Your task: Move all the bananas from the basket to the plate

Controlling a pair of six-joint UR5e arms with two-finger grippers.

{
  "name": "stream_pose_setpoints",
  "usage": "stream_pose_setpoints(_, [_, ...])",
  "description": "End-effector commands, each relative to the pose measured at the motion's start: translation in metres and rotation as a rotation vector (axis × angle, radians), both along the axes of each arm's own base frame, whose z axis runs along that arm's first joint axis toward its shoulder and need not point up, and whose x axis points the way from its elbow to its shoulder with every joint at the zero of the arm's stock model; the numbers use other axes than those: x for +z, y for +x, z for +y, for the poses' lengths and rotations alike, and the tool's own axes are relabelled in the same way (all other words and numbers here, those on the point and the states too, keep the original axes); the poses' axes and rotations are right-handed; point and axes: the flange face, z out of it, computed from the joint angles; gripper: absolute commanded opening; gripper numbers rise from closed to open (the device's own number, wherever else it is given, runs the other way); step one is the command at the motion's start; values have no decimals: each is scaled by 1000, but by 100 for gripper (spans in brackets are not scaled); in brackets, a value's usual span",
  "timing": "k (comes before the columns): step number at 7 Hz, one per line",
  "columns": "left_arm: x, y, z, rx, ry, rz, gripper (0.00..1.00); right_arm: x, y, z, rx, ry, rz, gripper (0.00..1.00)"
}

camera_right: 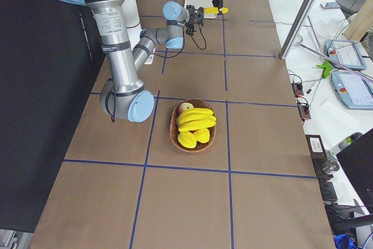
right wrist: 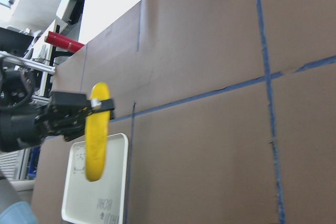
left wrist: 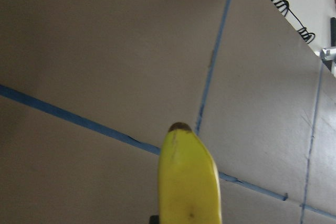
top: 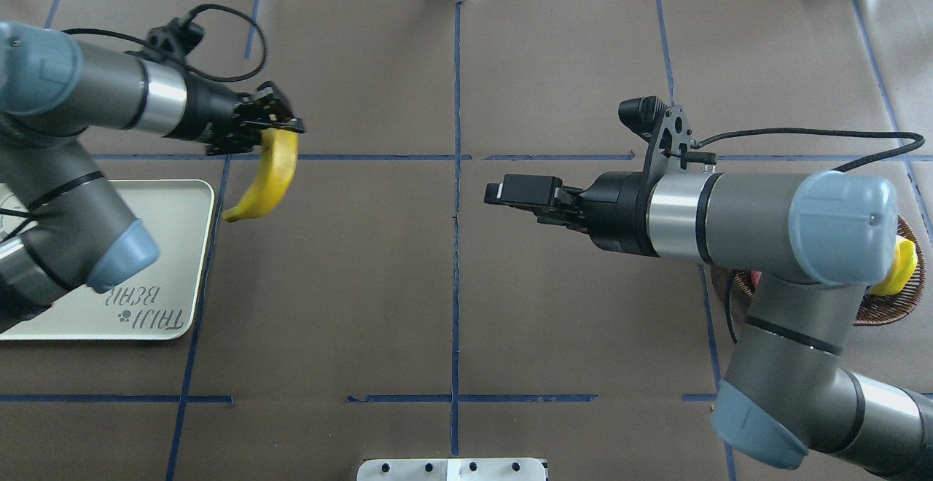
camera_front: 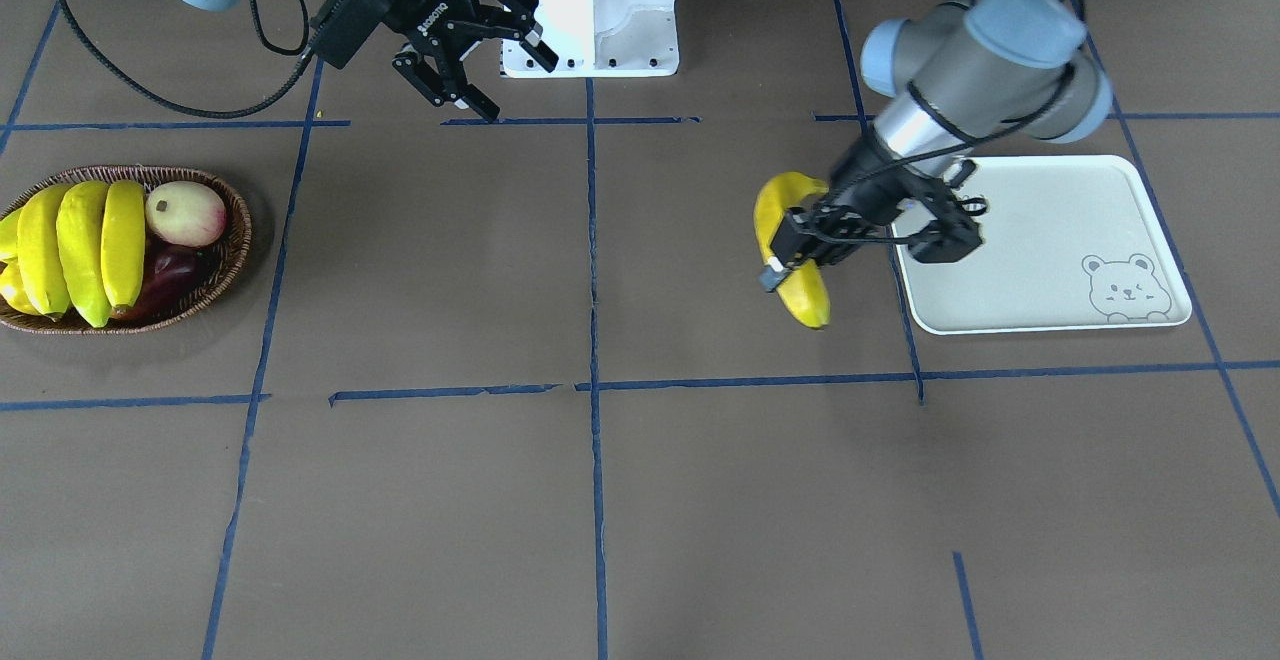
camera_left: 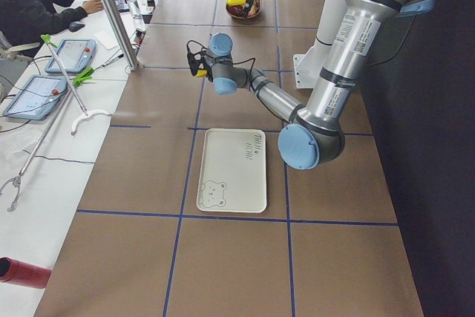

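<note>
Front view first: the left gripper (camera_front: pixel 795 245) is clamped across the middle of one banana (camera_front: pixel 808 302). It's bright yellow and curved, held over the brown papered table (camera_front: pixel 600 500) just beside the edge of the white plate (camera_front: pixel 1050 240), which has a little bear face drawn in one corner. Way over on the other side, the wicker basket (camera_front: pixel 236 240) holds three more bananas (camera_front: pixel 80 240) lying side by side, next to a pale pink apple (camera_front: pixel 185 212) and a dark purple fruit (camera_front: pixel 170 278). The right gripper (camera_front: pixel 515 80) hovers near the robot's base with its fingers spread wide.

From overhead, the held banana curves down to a dark tip near the plate's corner, and you can read "TAIJI BEAR" on the plate. The basket is mostly hidden behind the right arm.

In the left side view a person (camera_left: pixel 30 5) sits at a desk alongside the table.

The right side view shows the basket's bananas stacked neatly, well apart from the plate.

The left wrist camera shows the banana's brown tip over blue tape lines (left wrist: pixel 79 121).

The right wrist camera sees the left gripper pinching the banana near its upper end.
</note>
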Motion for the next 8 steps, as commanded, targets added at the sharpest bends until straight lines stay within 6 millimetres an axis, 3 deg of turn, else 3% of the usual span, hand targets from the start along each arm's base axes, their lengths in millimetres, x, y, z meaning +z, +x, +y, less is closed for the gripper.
stream_pose_setpoints(1, [136, -118, 40, 18, 84, -245, 0, 44, 60, -41, 35, -69, 90, 100])
stream_pose_setpoints(2, [181, -137, 51, 49, 107, -334, 0, 64, 76, -52, 45, -69, 133, 100])
stream_pose_setpoints(3, [224, -141, 56, 78, 88, -399, 0, 74, 79, -53, 44, -48, 164, 100])
stream_pose_setpoints(4, [252, -140, 56, 86, 47, -430, 0, 76, 80, -55, 48, -51, 180, 100])
stream_pose_setpoints(7, [286, -143, 55, 110, 58, -494, 0, 79, 83, -60, 57, -57, 186, 100])
stream_pose_setpoints(8, [297, -143, 55, 114, 44, -507, 26, 80, 82, -60, 55, -60, 189, 100])
